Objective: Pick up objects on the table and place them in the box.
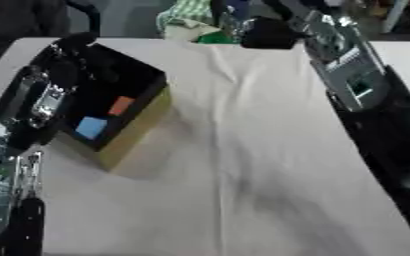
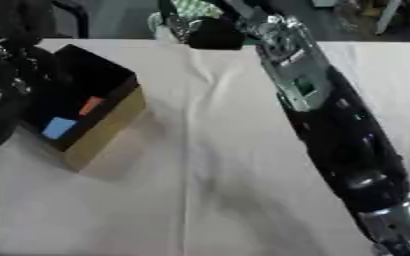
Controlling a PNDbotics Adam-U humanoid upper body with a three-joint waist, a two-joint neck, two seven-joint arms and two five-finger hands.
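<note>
An open box (image 1: 137,131) with a black inside and yellow outer walls stands at the table's left. An orange piece (image 1: 121,105) and a light blue piece (image 1: 91,127) lie in it. My left arm runs up the left edge, and my left hand (image 1: 72,42) hovers dark over the box's far corner. My right arm stretches from the lower right to the table's far edge. There my right hand (image 1: 266,33) sits beside a green object (image 1: 214,38) and a green-and-white checked thing (image 1: 184,15). Whether it touches either one is hidden.
A white cloth (image 1: 243,150) with a crease down its middle covers the table. Dark shapes and clutter lie beyond the far edge. My right forearm (image 2: 331,120) crosses the right side of the table.
</note>
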